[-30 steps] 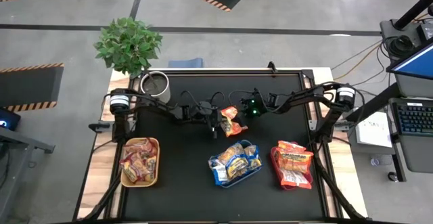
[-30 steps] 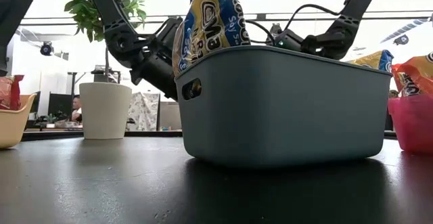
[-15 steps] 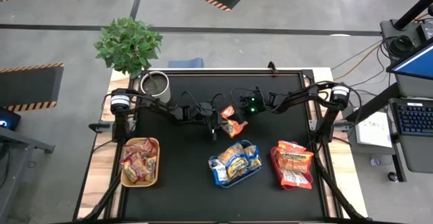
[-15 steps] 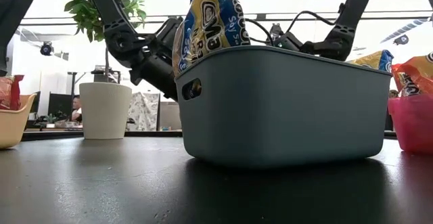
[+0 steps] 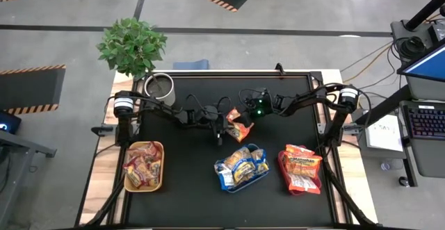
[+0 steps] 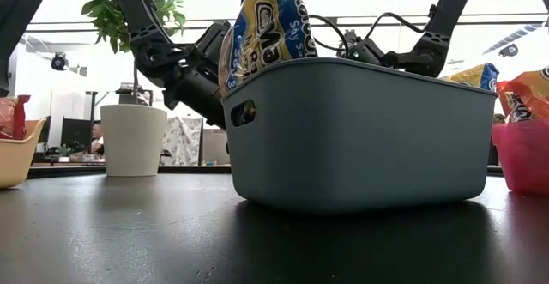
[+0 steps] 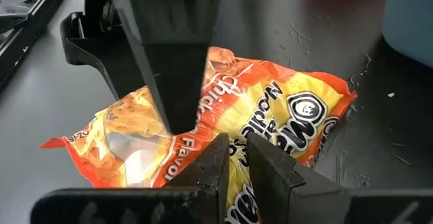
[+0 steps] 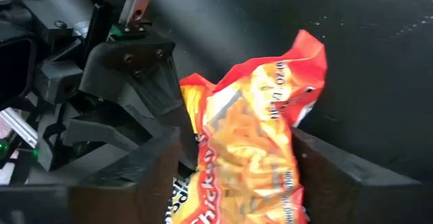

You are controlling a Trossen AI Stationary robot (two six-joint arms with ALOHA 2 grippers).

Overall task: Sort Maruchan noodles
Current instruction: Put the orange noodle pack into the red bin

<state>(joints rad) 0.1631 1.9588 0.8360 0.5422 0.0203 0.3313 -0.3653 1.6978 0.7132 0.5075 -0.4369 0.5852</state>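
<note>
Three trays stand on the black counter: a yellow tray, a blue tray and a red tray, each heaped with ramen packets too bunched together to count singly; the yellow tray's heap looks red and maroon, the blue tray's blue and yellow, the red tray's orange. One more orange packet is apart from them, just behind the blue tray toward the counter's far edge, and a white pot with a green plant stands far off to the blue tray's far left. Two arms meet over that single packet. The left end effector has its fingers pinched nearly together on the packet's edge, gripping it. The right end effector has its fingers spread wide, one on each side of the same packet, which lies between them; whether they touch it cannot be told. In the low view both arms hang behind the blue tray, whose wall hides the packet and both end effectors.
</note>
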